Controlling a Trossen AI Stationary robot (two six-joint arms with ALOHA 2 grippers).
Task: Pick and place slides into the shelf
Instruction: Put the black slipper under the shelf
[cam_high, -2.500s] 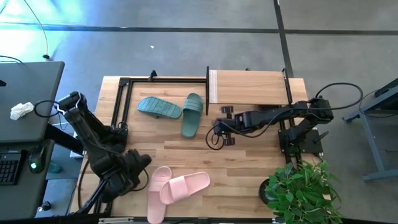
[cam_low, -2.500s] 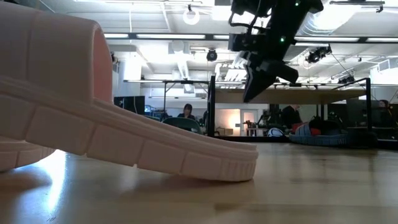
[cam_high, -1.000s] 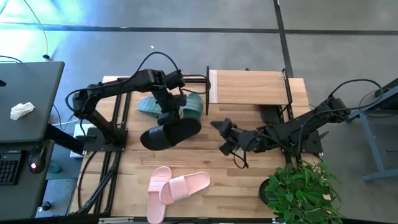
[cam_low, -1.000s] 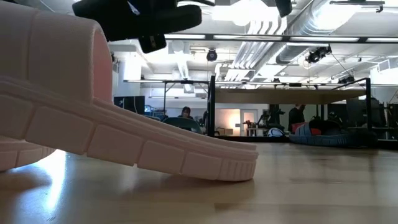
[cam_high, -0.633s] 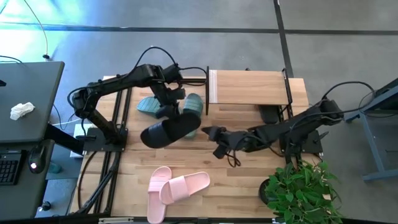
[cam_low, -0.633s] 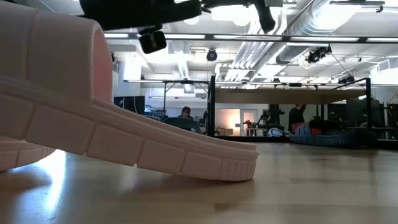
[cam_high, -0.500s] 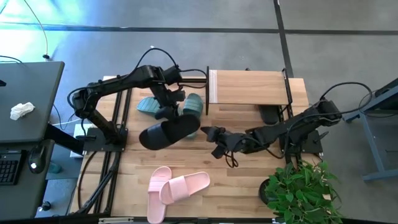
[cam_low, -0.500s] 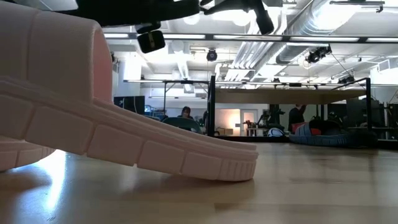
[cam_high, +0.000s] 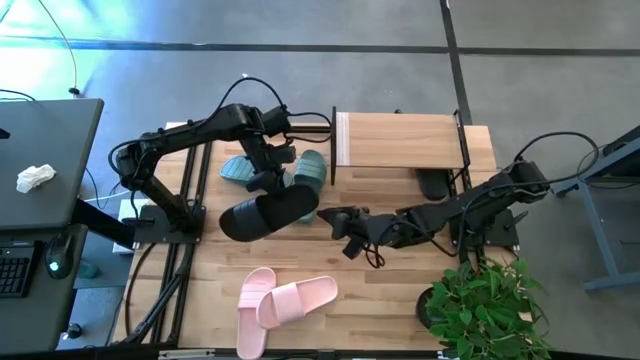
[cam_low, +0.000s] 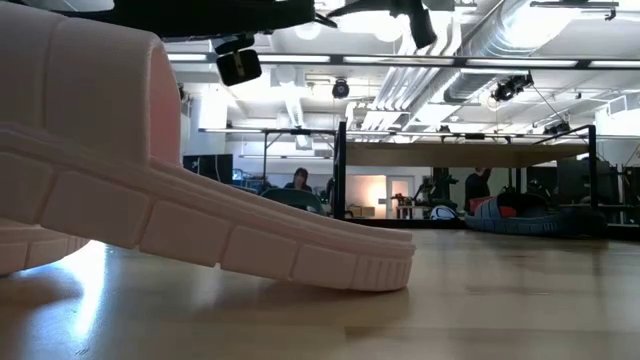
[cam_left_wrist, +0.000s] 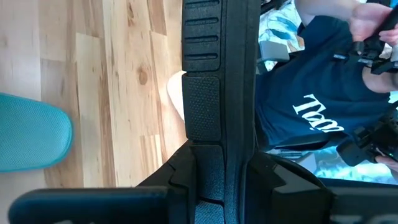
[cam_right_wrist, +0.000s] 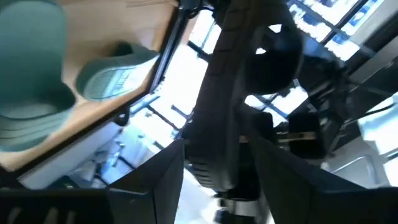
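Pale pink rubber slides (cam_high: 283, 304): two are lying crossed at the near edge of the light wooden worktop (cam_high: 400, 285); in the low view one of them (cam_low: 190, 190) is filling the foreground, sole tilted.

Right end effector (cam_high: 338, 232): reaching across the middle of the worktop toward the black slide. In its own wrist view the two dark fingers (cam_right_wrist: 155, 186) are standing spread, with the slide's dark edge rising between them; whether they are touching it cannot be told.

Black rubber slide (cam_high: 265, 211): hanging above the worktop centre, lengthwise and slightly tilted, toe end towards the right end effector.

Left end effector (cam_high: 268, 180): pinching the black slide from above at its far edge; its wrist view is showing the ribbed black sole edge clamped between the fingers.

Teal-green rubber slides (cam_high: 258, 170): two are lying on the worktop behind the held slide, inside the bare black metal frame (cam_high: 195, 160), partly hidden by the left arm.

Shelf with light wooden top board and thin black legs (cam_high: 400, 140): standing at the far right of the worktop; one dark slide (cam_high: 432, 183) is showing under its near edge.

Potted green plant (cam_high: 485, 300): standing at the near right corner.

Background: people are visible well beyond the worktop.
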